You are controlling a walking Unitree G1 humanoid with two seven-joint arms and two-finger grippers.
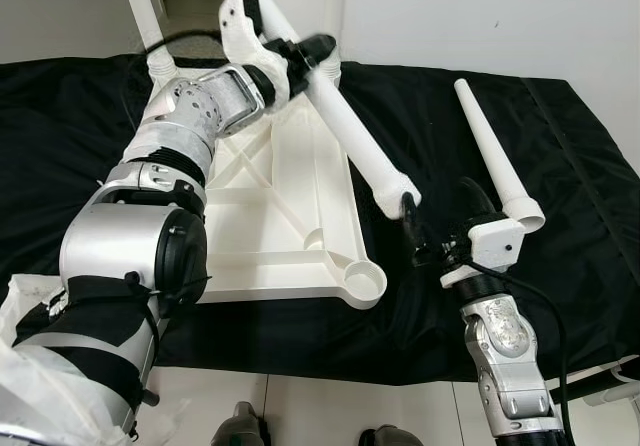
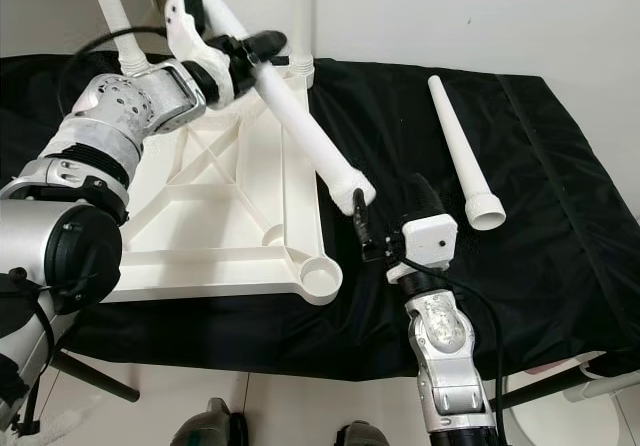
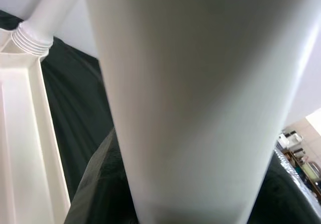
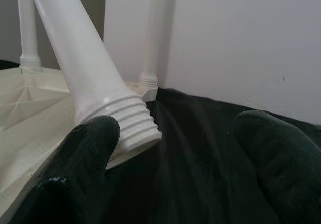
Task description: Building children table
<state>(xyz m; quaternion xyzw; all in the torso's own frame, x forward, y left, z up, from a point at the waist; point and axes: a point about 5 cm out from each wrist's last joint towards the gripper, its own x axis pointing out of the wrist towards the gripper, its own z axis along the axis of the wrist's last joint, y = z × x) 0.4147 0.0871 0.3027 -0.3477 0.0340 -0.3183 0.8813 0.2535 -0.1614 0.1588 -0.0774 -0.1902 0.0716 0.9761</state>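
An upturned white tabletop lies at centre-left of the frame on a black cloth, its empty corner socket near the cloth's lower edge. The left gripper, upper centre, clamps a white leg slanting down-right, threaded end just beside the right gripper, whose fingers are spread wide. A spare leg lies apart at right, open cloth around it.

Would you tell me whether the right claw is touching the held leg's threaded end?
Touching: the right wrist view shows one finger pressed against the leg's threaded end.
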